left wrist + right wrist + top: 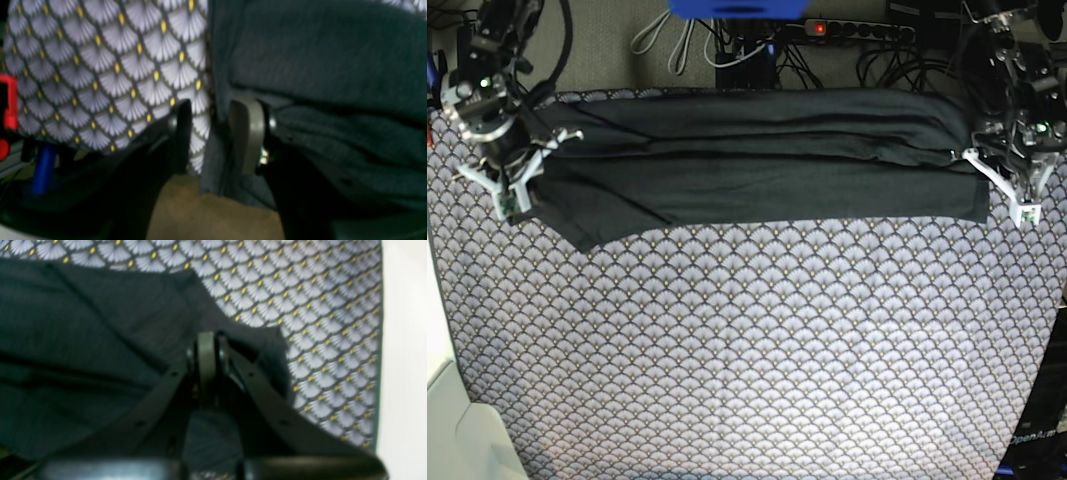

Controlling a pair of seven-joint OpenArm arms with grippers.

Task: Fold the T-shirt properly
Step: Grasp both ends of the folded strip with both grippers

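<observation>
Along the far edge of the patterned tablecloth, the right claw pinched the T-shirt shut while the left claw straddled its hem half-open, so only the right one held it.

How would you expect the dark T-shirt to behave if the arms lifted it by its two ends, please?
The T-shirt would probably sag in the middle: it lies in soft folds and creases across the patterned cloth. It looks light, thin fabric, so it should lift easily. Its layered folds may slip apart, since nothing visibly holds them together.
</observation>
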